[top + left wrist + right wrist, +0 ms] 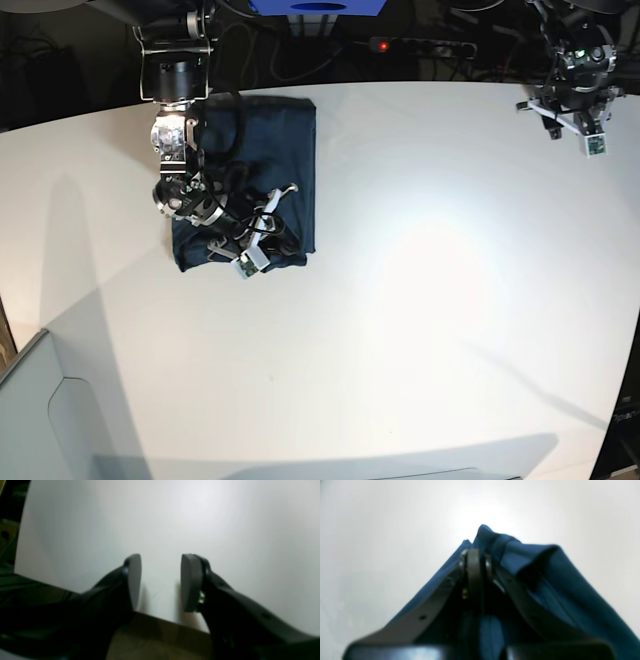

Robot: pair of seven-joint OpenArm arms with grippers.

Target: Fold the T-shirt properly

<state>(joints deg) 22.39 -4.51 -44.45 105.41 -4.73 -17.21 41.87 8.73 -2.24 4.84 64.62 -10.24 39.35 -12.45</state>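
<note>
The T-shirt (288,150) lies as a dark navy folded rectangle at the far left of the white table (430,300). My right gripper (476,562) is shut on a fold of the blue cloth (545,575), which bunches up around its fingers. In the base view this gripper (283,232) sits low over the shirt's near edge. My left gripper (160,580) is open with nothing between its grey pads (191,582), over bare table by the edge. Its arm (577,85) is at the far right corner, far from the shirt.
The table's edge (150,616) runs just under the left gripper, with brown floor beyond. A grey box corner (40,420) shows at the near left. Cables and a blue object (315,6) lie behind the table's far edge.
</note>
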